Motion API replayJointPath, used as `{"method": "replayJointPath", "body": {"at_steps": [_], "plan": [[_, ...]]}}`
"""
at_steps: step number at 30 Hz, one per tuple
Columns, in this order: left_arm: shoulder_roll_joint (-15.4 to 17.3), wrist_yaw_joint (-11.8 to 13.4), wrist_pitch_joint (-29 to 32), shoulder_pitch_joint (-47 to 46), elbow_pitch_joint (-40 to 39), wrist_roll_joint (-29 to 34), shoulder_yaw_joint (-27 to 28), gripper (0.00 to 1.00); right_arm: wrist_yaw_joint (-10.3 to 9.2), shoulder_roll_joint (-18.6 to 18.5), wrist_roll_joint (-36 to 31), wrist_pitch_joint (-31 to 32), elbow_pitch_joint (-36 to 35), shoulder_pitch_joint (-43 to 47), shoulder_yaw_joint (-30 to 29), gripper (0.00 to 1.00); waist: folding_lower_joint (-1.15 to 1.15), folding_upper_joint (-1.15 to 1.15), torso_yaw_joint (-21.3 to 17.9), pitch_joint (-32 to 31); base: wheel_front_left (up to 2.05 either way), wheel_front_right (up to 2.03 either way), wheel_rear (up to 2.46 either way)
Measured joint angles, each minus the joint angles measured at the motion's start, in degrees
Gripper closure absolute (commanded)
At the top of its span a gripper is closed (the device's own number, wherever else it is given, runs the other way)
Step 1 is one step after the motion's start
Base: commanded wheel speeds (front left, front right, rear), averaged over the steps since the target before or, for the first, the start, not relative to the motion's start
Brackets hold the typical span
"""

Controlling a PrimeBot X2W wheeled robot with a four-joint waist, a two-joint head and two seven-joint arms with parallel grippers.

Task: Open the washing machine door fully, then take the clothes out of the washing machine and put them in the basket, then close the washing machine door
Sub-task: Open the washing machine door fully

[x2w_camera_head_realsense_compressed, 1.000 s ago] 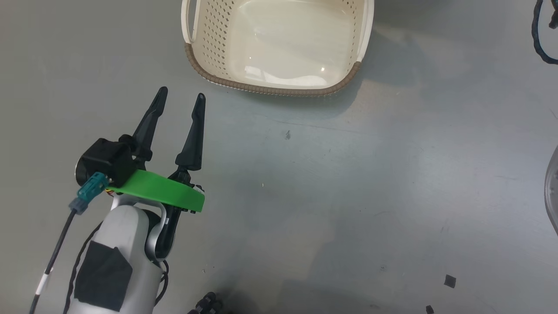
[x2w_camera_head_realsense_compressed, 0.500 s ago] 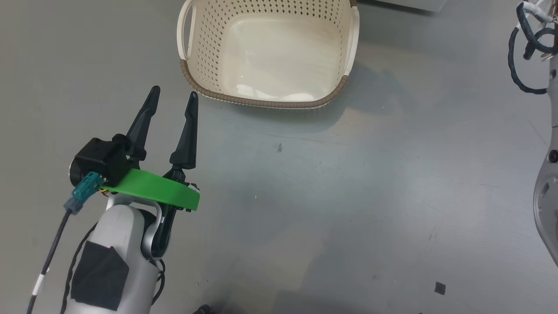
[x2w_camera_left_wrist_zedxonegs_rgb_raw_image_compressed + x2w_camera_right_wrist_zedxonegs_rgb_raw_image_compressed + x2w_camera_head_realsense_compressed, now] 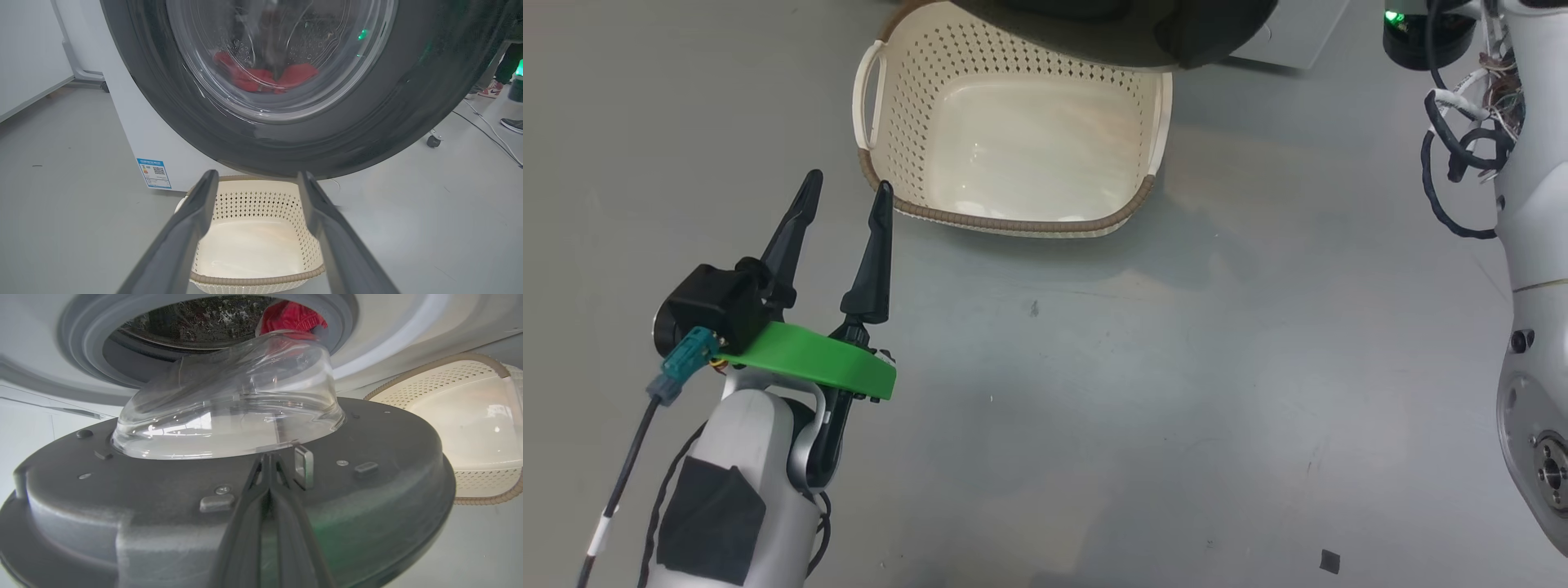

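Dark fingers: the left gripper (image 3: pixel 849 181) stands open, with nothing between its two long, tapered, matte fingers. It sits at the lower left of the head view and points up the frame toward the near left corner of the basket (image 3: pixel 907 122), apart from it.
Wrist: a flat, glossy green bracket (image 3: pixel 809 359) crosses below the fingers, above a pale rounded forearm.
Right gripper: the right gripper (image 3: pixel 268 457) is closed and empty, its fingers pressed flat together. Its tips lie at the centre of the right wrist view, at the inner face of the washing machine door (image 3: pixel 367 522); I cannot tell whether they touch it. A metal latch loop (image 3: pixel 304 467) is just beside them.
Door: it is round, so it has no long axis. The inside is matte dark plastic with screws and tabs, and its clear glass bowl (image 3: pixel 229 400) bulges up the frame toward the drum mouth, with a gap between.
Left wrist view adds: the door's glossy black outer rim across the top, and red clothes (image 3: pixel 253 77) low behind the glass.
Machine: the washing machine (image 3: pixel 135 134) has a smooth white front with a blue label (image 3: pixel 154 173) at its lower corner. The right wrist view shows its grey rubber ring (image 3: pixel 81 339) and dimpled drum (image 3: pixel 196 318).
Basket: it is cream plastic with perforated walls and a brown woven-look rim. It stands mouth up at the top centre of the head view, with handles left and right, and the door's dark edge overhangs its far rim.
Floor: the floor (image 3: pixel 1176 367) is smooth grey and scuffed.
Far right, left wrist view: a person's shoes (image 3: pixel 490 87).
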Motion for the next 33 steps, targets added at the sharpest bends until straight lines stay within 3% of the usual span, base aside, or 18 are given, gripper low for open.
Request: {"method": "replayJointPath", "body": {"at_steps": [14,17,26,33], "plan": [[0.0,0.0,0.0,2.0,-0.3,0.2,0.1,0.00,0.13,0.5,-0.2,-0.9,-0.1,1.5,2.2,1.00,0.00,0.00,-0.9,-2.5,0.00,0.00,0.00],[0.0,0.0,0.0,2.1,-0.2,0.4,0.2,0.00,2.65,0.2,-3.2,-3.3,-0.6,1.7,3.1,1.00,0.00,0.00,-1.0,-2.9,0.00,0.00,0.00],[0.0,0.0,0.0,3.2,0.0,0.5,1.5,0.00,12.83,-5.2,-16.6,-11.6,-3.7,6.0,11.6,1.00,0.00,0.00,-1.6,-5.8,0.00,0.00,0.00],[0.1,0.0,0.0,4.8,0.3,0.9,2.4,0.00,13.59,-8.5,-25.8,-21.3,-7.4,9.2,16.2,1.00,0.00,0.00,-2.6,-9.1,0.00,0.00,0.00]]}}
